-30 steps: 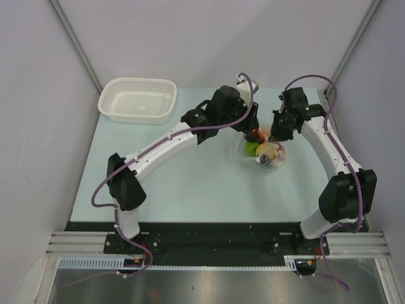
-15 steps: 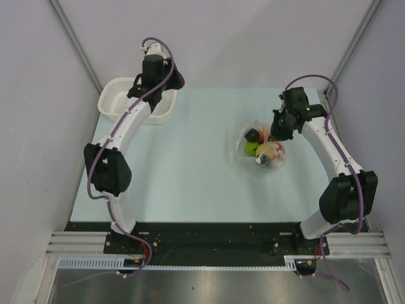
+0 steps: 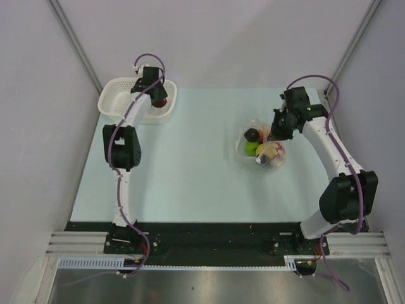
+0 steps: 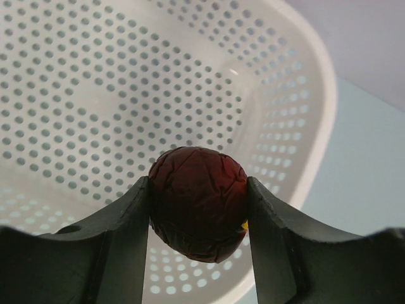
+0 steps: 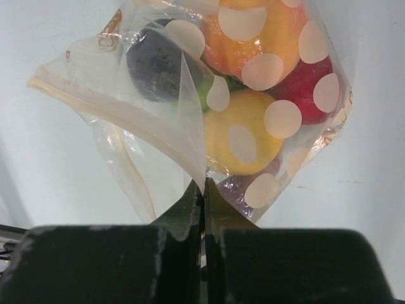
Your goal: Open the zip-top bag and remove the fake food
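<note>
The left gripper (image 4: 198, 197), clamping a dark red fruit (image 4: 197, 204), has sunk lower over the white basket (image 4: 95, 76); the right gripper (image 5: 203, 190) stays pinched on the zip-top bag (image 5: 145, 120) of fake food (image 5: 243, 139); pale green table (image 3: 183, 171), grey walls (image 3: 221, 38).

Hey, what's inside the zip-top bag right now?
Through the clear zip-top bag: a dark purple piece, an orange one, a yellow one, a red one and a sliver of lime green. Its white dots and the overlapping pieces hide anything underneath.
</note>
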